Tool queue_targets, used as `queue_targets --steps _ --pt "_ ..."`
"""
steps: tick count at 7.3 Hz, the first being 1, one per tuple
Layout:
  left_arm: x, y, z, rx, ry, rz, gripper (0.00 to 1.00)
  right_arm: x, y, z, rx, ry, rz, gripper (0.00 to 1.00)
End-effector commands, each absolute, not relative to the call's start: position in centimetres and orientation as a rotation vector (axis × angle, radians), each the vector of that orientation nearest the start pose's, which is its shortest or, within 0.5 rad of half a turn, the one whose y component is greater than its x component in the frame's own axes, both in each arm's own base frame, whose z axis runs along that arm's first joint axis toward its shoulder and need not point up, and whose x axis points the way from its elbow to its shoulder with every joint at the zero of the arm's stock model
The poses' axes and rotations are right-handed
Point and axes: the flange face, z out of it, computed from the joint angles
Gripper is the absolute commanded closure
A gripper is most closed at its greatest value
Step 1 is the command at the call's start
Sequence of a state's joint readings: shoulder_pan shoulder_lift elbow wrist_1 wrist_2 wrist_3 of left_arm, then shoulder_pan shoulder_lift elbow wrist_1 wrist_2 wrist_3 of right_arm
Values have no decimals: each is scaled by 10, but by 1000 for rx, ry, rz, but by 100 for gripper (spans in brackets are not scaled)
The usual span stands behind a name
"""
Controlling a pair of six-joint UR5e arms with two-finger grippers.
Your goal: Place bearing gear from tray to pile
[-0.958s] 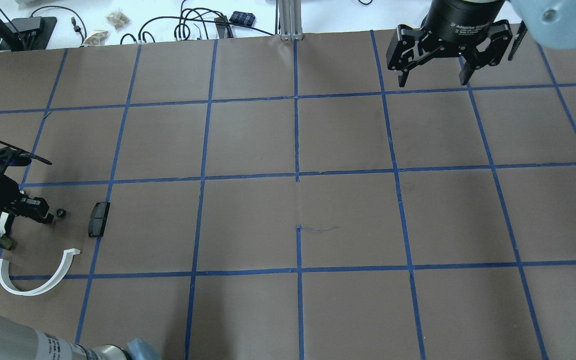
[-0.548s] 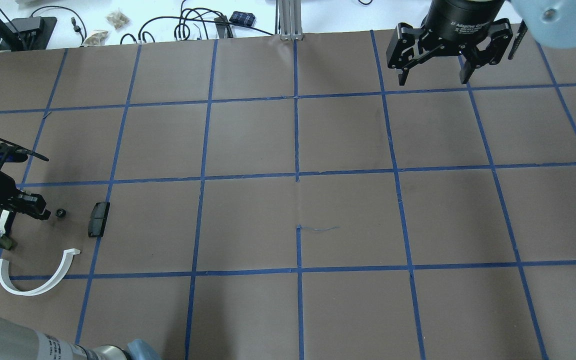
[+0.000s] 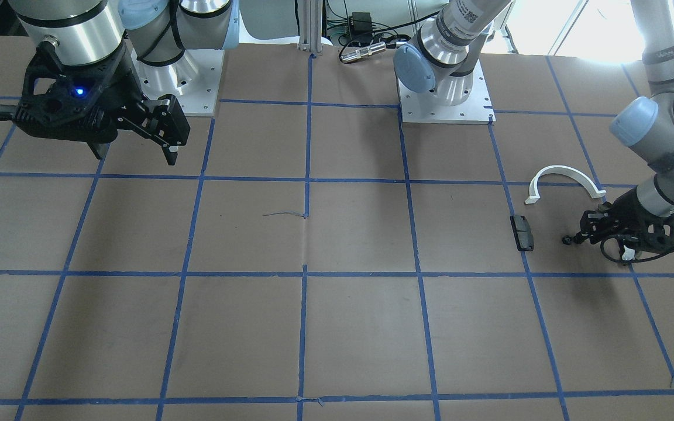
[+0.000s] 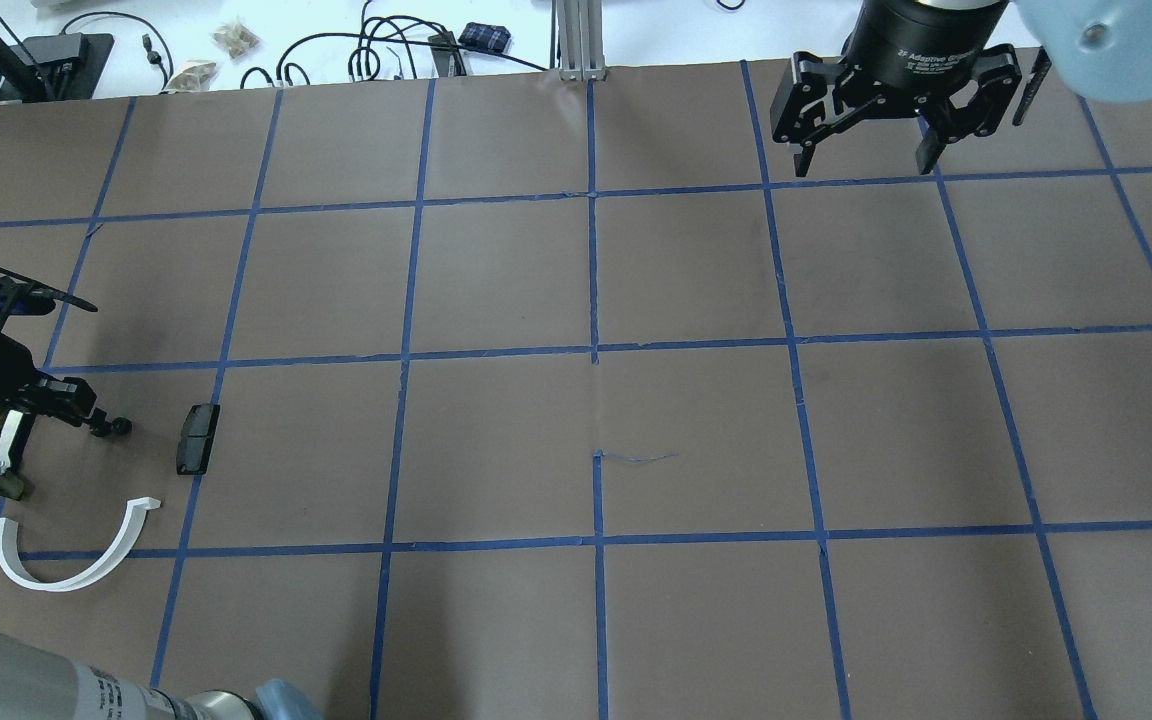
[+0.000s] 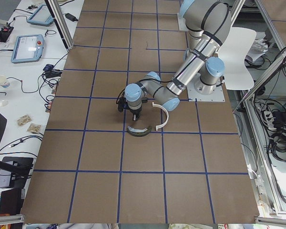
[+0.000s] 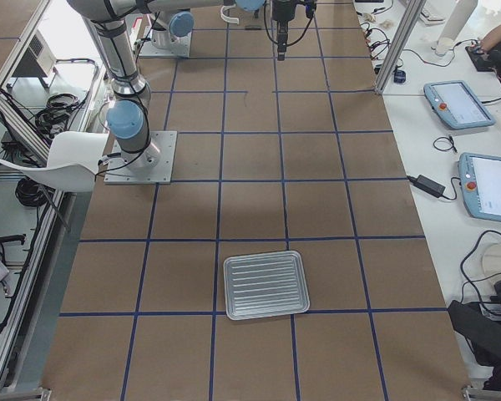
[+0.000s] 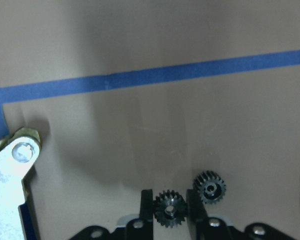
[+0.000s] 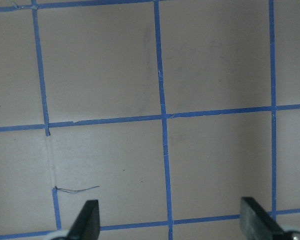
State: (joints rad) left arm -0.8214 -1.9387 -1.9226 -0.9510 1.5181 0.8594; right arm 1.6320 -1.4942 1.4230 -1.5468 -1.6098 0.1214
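Left claw, apparently grasping a bearing gear, has edged forward; right claw, marked "2F Adaptive", idle and open.

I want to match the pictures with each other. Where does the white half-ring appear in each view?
Front-facing: the white half-ring lies at right, middle height.
Overhead: the half-ring lies lower left.
Exterior left: the half-ring lies at centre.
Exterior right: the half-ring is tiny, at the top edge.
Left wrist: not in it.
Right wrist: not in it.
Shared landmark: the left gripper, close to it in all four.
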Motion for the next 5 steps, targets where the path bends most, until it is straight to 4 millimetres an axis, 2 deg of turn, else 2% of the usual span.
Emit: queue_targets --steps 1,2,3,4,5 --pt "263 -498 211 153 3228 13 59 162 -519 519 89 3176 -84 0" --pt "247 -509 239 178 3195 -33 55 161 -519 518 84 3177 -76 0" --pt "214 -522 274 204 3177 -34 53 161 -518 520 84 3175 -78 0" --pt "173 -529 311 149 3187 -8 53 162 -518 521 80 3175 -83 0" --pt "128 -529 363 71 3193 7 51 162 -519 521 79 3173 -83 0"
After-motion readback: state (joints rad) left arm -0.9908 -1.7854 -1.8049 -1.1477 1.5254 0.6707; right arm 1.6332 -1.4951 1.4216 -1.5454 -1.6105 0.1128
